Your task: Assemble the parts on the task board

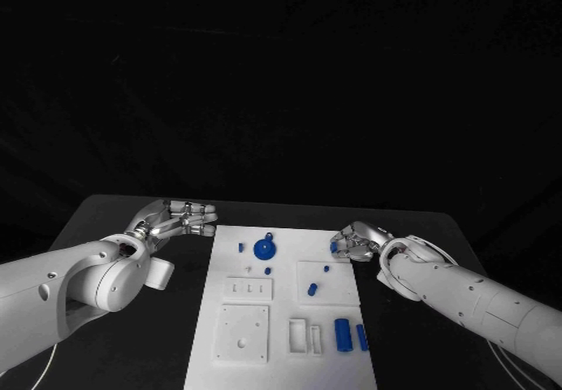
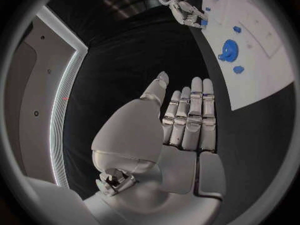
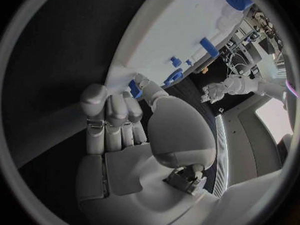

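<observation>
Head view: a small blue part is apparently pinched by the right hand at the task board; the left hand is held flat, grasping nothing.

The task board looked like smooth matt white plastic, its blue gear plastic too. Both hands gleamed like polished metal; the table was matt black.
</observation>
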Controlling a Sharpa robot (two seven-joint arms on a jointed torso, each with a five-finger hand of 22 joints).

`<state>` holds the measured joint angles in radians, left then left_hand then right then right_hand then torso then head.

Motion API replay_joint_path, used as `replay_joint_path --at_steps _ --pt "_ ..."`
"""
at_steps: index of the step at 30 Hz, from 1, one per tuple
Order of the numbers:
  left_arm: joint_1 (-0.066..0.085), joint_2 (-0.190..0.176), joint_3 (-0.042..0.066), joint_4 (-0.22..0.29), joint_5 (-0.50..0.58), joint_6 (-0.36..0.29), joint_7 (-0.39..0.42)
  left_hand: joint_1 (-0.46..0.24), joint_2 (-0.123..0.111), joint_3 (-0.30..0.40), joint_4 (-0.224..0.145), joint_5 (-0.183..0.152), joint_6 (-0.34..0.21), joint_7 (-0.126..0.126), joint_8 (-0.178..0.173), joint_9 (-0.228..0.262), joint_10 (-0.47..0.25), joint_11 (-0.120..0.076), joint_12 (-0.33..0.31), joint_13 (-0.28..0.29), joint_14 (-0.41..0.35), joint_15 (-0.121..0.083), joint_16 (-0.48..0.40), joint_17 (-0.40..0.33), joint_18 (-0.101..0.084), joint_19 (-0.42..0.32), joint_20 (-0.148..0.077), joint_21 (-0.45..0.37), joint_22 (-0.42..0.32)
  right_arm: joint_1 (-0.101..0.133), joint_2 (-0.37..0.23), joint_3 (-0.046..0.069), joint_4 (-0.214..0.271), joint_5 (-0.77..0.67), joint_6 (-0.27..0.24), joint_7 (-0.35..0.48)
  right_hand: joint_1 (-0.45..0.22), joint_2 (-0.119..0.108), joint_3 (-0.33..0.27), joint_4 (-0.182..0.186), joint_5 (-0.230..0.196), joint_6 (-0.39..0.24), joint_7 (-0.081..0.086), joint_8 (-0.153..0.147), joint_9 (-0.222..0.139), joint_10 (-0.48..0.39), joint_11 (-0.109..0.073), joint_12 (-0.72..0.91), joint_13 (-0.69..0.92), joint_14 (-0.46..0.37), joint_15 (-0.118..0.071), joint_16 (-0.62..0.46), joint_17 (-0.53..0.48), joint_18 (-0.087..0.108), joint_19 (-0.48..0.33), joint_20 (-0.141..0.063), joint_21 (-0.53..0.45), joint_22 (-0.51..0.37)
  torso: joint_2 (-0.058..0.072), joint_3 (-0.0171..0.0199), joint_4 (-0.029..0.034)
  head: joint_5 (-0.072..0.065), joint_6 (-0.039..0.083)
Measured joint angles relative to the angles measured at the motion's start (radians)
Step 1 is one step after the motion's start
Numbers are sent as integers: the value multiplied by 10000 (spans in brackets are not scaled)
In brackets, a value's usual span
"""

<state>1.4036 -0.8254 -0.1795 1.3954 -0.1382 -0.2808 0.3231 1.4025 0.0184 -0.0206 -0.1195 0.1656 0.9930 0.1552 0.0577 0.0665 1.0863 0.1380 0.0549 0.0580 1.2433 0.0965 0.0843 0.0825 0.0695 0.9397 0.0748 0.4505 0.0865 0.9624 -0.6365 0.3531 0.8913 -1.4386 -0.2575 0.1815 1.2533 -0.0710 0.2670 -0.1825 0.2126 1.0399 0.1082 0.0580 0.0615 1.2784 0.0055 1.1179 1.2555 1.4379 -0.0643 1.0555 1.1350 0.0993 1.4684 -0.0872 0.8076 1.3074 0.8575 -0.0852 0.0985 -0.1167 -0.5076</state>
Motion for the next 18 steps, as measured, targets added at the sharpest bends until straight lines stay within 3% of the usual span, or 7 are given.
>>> replay_joint_path --at_steps 5,9,18 --pt "0 6 0 -1 -2 8 -5 0 0 0 0 0 0 0 0 0 0 0 0 0 0 0 0 0 0 0 0 0 -1 -5 30 -2 -12 39 -48 -10 -67 67 80 4 -113 220 -94 0 0 51 17 40 0 0 0 58 29 -5 0 0 75 0 0 12 -13 6 19" --pt "0 9 1 -3 -4 16 -8 0 0 0 0 0 0 0 0 0 -21 -21 0 0 0 0 0 0 -1 0 0 0 -1 -5 48 -2 -12 63 -74 -15 -67 67 80 3 -167 403 -12 0 -2 45 16 49 -1 0 0 58 31 -65 -1 1 75 0 0 11 -12 1 20" --pt "0 11 1 -10 -7 30 -19 0 0 0 0 0 0 0 0 0 -36 -36 0 0 0 0 0 0 0 0 0 0 -2 -4 85 -1 -18 99 -86 -28 -78 78 80 4 -346 412 -22 0 -2 45 16 49 6 33 -33 58 62 -67 -1 1 121 -1 0 11 -3 24 11"
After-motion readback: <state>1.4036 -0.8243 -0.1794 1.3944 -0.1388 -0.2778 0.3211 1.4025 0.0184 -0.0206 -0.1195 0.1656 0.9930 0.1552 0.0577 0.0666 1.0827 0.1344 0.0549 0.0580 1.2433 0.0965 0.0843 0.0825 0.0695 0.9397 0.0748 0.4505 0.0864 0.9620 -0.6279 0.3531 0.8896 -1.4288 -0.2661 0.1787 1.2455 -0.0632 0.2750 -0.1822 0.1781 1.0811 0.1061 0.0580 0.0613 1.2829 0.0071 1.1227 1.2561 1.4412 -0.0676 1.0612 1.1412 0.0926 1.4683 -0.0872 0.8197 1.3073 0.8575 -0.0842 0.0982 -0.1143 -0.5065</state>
